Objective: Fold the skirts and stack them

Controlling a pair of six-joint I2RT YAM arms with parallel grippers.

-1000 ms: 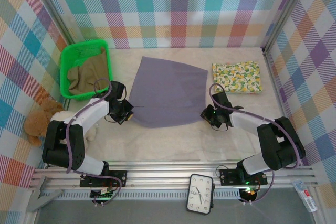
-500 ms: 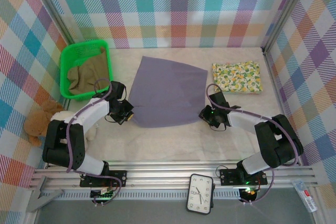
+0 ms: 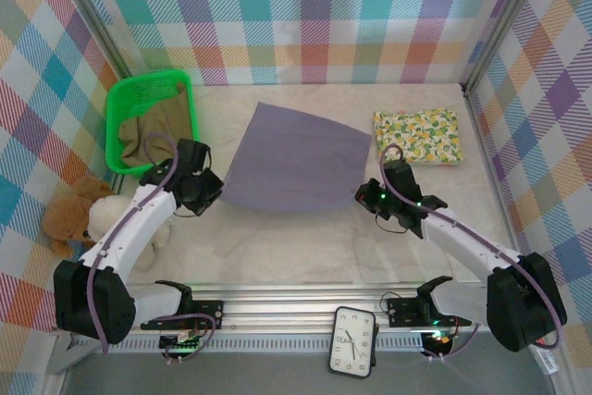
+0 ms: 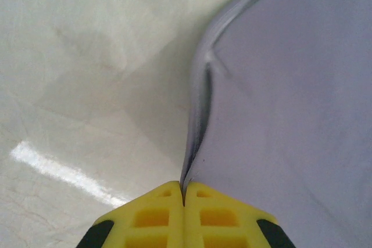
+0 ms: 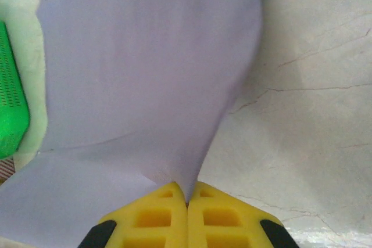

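Observation:
A plain grey-lavender skirt (image 3: pixel 294 159) lies spread in the middle of the table, its near edge lifted off the surface. My left gripper (image 3: pixel 215 189) is shut on its near left corner; in the left wrist view the cloth (image 4: pixel 290 85) runs up from between the yellow fingertips (image 4: pixel 154 216). My right gripper (image 3: pixel 363 197) is shut on the near right corner, and the cloth (image 5: pixel 151 68) rises taut from its fingertips (image 5: pixel 152 213). A folded white skirt with yellow-green floral print (image 3: pixel 418 135) lies at the back right. An olive-khaki skirt (image 3: pixel 157 131) sits in the green basket (image 3: pixel 118 104).
The green basket stands at the back left. Plush toys (image 3: pixel 79 219) lie at the left edge beside the left arm. A clock (image 3: pixel 354 340) sits below the rail at the front. Plaid walls enclose the table on three sides.
The right gripper closed on the skirt's near right corner. Both grippers lifted the skirt's near edge and carried it away from the front; the elbows moved outward and toward the front.

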